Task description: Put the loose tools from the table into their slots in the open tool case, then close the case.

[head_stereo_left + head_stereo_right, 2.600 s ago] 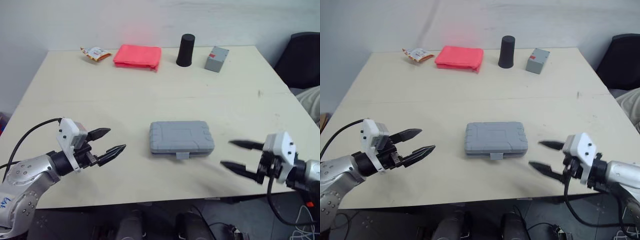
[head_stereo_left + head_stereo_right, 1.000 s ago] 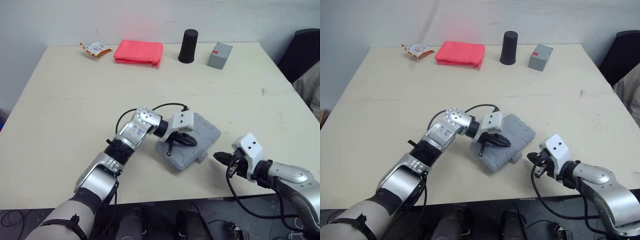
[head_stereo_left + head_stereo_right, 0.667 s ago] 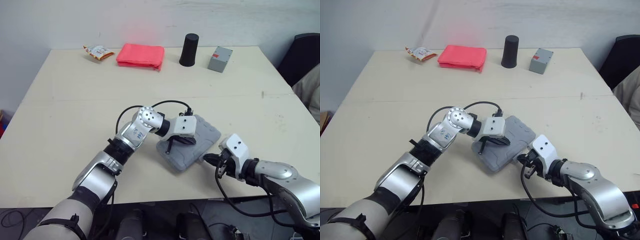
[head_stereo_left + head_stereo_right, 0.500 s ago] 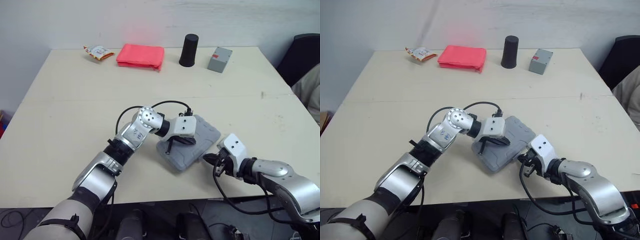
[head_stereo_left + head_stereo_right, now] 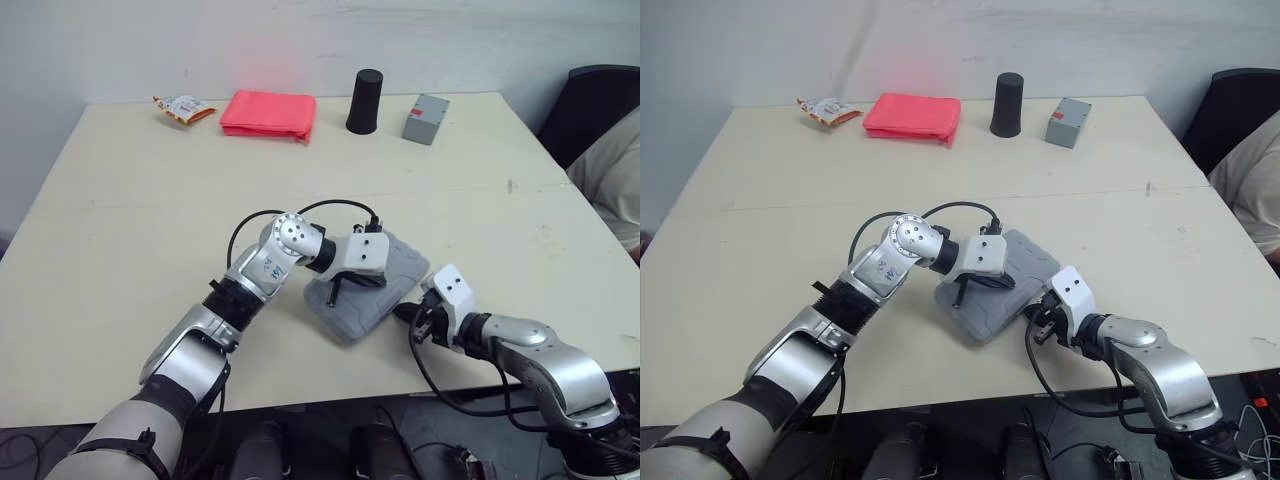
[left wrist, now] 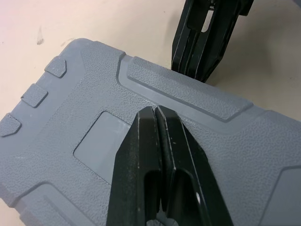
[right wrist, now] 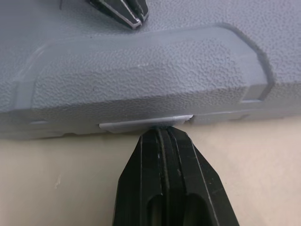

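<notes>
Resting on closed grey plastic tool case (image 6: 70, 141), left gripper (image 6: 154, 109) pinched together, right gripper (image 7: 162, 133) closed against its front edge.

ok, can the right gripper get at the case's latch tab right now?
Likely yes. The right gripper, shut, sits with its tips at the latch tab on the tool case front edge, nothing between them. The left gripper, also shut, rests on top, back from that edge.

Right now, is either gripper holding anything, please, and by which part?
Nothing: the shut left gripper touches the lid of the grey plastic tool case, the shut right gripper meets its front latch.
</notes>
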